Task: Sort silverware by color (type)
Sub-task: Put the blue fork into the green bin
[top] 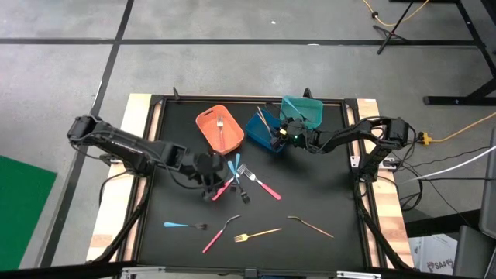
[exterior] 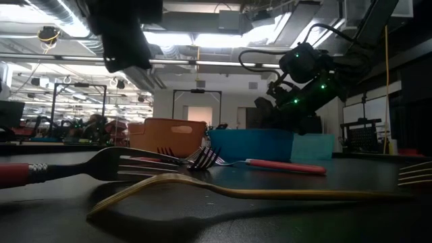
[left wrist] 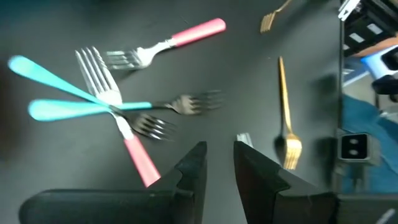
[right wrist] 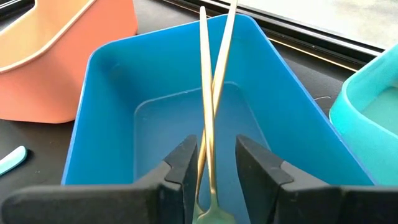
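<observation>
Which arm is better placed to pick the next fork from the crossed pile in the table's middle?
The left. Its claw hangs part open beside the crossed forks, while the right claw is over the blue bin with gold pieces between its fingers.

table (top: 178, 248): black top | bins (top: 220, 129): three at back | silverware (top: 246, 183): roughly nine pieces loose

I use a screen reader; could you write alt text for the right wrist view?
The right tool hangs over a blue bin with two gold utensils crossed between its fingers; whether it grips them is unclear. An orange bin and a teal bin flank it.
</observation>
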### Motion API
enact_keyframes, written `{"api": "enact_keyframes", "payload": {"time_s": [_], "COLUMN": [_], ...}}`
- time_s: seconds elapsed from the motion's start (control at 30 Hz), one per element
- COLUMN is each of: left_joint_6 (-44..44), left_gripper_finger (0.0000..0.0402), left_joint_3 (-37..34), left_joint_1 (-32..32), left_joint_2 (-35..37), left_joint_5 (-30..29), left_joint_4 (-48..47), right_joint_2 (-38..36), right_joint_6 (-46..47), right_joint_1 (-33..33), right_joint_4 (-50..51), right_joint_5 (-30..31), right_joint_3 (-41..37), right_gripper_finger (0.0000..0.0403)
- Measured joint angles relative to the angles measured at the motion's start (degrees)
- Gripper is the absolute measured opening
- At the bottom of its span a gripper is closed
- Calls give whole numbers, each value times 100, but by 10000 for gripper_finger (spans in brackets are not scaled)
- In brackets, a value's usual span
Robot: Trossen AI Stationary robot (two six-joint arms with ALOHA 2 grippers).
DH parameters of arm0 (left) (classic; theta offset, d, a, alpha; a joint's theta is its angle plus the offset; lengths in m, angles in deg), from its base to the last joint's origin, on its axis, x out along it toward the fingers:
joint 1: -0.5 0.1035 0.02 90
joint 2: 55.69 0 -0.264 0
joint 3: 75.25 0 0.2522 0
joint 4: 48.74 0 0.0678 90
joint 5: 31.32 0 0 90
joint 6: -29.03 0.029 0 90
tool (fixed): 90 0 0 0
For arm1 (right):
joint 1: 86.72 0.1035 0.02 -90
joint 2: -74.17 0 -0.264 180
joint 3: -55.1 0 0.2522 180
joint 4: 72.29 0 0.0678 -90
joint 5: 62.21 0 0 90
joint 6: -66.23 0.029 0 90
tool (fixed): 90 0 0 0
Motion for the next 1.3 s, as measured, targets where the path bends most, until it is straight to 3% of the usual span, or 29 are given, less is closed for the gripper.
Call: {"api": "enact_keyframes", "payload": {"time_s": [0.43, 0.8, 1.1, 1.3], "left_joint_6": [-1624, -1653, -1648, -1654], "left_gripper_finger": [73, 73, 73, 73], "left_joint_3": [0, 4, 4, -253], "left_joint_1": [-575, -1387, -2279, -2710], "left_joint_2": [1, 1, 1, -19], "left_joint_5": [-1, 708, -94, -181], "left_joint_4": [4, -580, -1497, -1290], "right_joint_2": [-2, -2, -2, -2], "right_joint_6": [0, 0, 0, 0], "right_joint_1": [0, 0, -1, 0], "right_joint_4": [2, 2, 4, 4], "right_joint_5": [0, 0, 0, 0], "right_joint_3": [0, 0, 0, 0], "right_gripper_finger": [99, 99, 99, 99]}}
